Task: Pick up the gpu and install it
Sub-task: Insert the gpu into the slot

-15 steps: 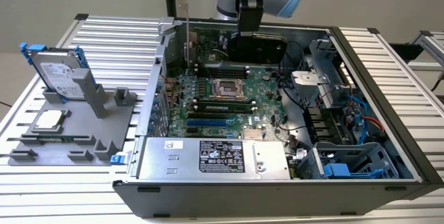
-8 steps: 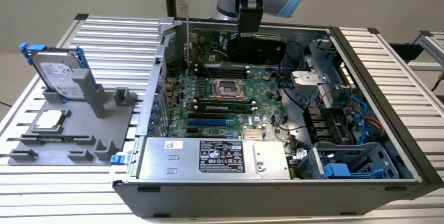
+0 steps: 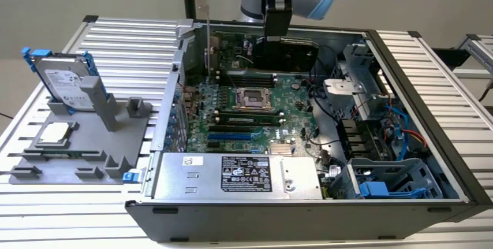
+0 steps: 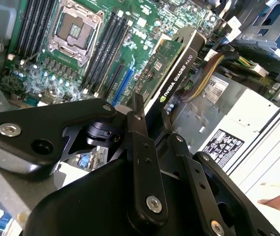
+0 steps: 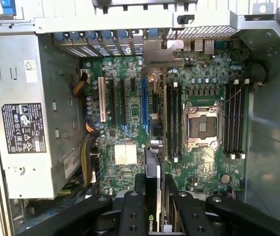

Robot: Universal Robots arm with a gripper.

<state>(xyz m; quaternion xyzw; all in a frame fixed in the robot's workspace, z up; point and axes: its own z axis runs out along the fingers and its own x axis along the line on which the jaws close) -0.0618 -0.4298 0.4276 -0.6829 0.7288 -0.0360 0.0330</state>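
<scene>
One gripper (image 4: 152, 118) clamped on the gpu (image 4: 179, 64), held on edge over the motherboard (image 5: 206, 169), open board either side (first wrist view: edge beside blue slot (image 5: 144, 103)).

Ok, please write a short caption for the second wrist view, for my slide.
The tool grips the gpu by its edge, over the motherboard.

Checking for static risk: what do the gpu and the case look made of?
gpu: black shroud, likely matte plastic by its dull sheen; the other face is green circuit board. case: probably bare sheet metal, grey and flat with folded edges.
</scene>
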